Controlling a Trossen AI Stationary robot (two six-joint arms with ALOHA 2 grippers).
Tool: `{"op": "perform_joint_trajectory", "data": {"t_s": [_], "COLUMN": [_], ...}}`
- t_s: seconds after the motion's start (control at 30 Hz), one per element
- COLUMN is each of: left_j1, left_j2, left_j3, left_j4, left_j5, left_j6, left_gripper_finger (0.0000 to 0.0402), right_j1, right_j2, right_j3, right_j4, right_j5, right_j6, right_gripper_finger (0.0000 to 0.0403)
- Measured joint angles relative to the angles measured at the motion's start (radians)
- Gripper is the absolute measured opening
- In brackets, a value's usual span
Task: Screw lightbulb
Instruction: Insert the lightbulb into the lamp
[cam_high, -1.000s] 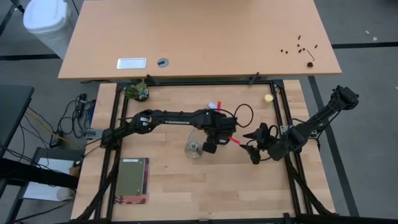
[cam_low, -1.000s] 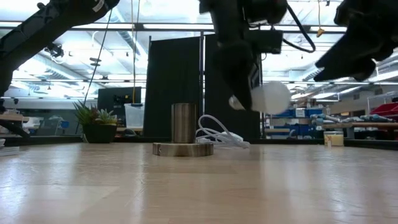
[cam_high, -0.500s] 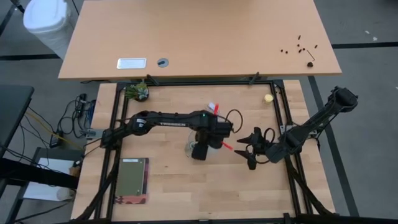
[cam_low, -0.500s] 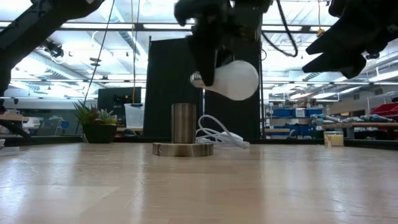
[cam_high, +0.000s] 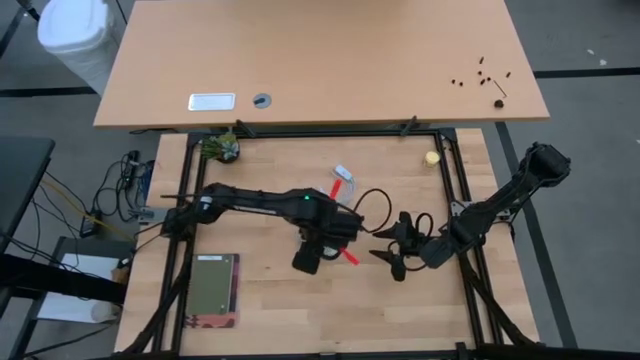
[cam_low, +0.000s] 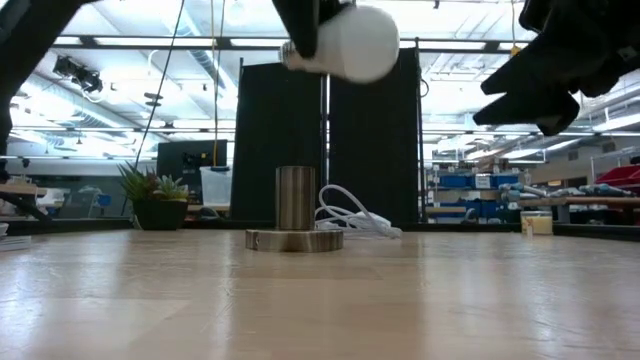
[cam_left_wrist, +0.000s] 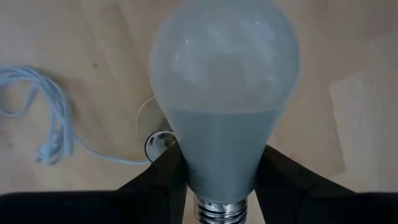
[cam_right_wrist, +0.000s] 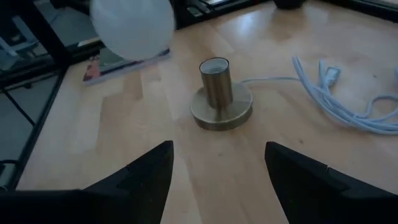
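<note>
The wooden table (cam_high: 400, 300) carries a brass socket (cam_low: 294, 212) on a round base near its middle, with a white cord (cam_right_wrist: 348, 112) coiled beside it. The left gripper (cam_high: 308, 258) hangs above that socket, its fingers clamped on the neck of the lightbulb (cam_low: 355, 42), held high in the air. The right gripper (cam_high: 385, 254) waits just to the right, fingers (cam_right_wrist: 134, 180) apart and empty.

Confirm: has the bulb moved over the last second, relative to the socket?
Yes. In the low view the bulb, held by the left gripper, went up and leftward, from beside the socket to high above it.
</note>
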Motion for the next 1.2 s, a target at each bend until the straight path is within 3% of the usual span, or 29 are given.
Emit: {"op": "perform_joint_trajectory", "data": {"t_s": [0.23,0.4,0.67,1.03,1.2], "left_j1": [-0.040,-0.073,-0.088,-0.065,-0.059], "left_j2": [-0.086,-0.156,-0.324,-0.571,-0.610], "left_j3": [-0.007,-0.121,-0.519,-1.079,-1.263], "left_j4": [0.022,0.133,0.465,1.134,1.387], "left_j5": [-0.057,-0.080,-0.084,-0.134,-0.188], "left_j6": [-0.019,-0.021,-0.029,-0.057,-0.075], "left_gripper_finger": [0.0156,0.0156,0.0156,0.0156,0.0156], "right_j1": [-0.003,0.002,0.002,-0.028,-0.094], "right_j2": [-0.036,-0.040,-0.039,0.034,0.135], "right_j3": [0.000,0.000,0.000,0.014,0.108], "right_j4": [0.022,0.040,0.072,0.208,0.192], "right_j5": [0.000,0.001,0.001,-0.001,-0.095], "right_j6": [-0.042,-0.082,-0.101,-0.089,-0.157], "right_gripper_finger": [0.0263,0.0263,0.0263,0.0263,0.0263]}}
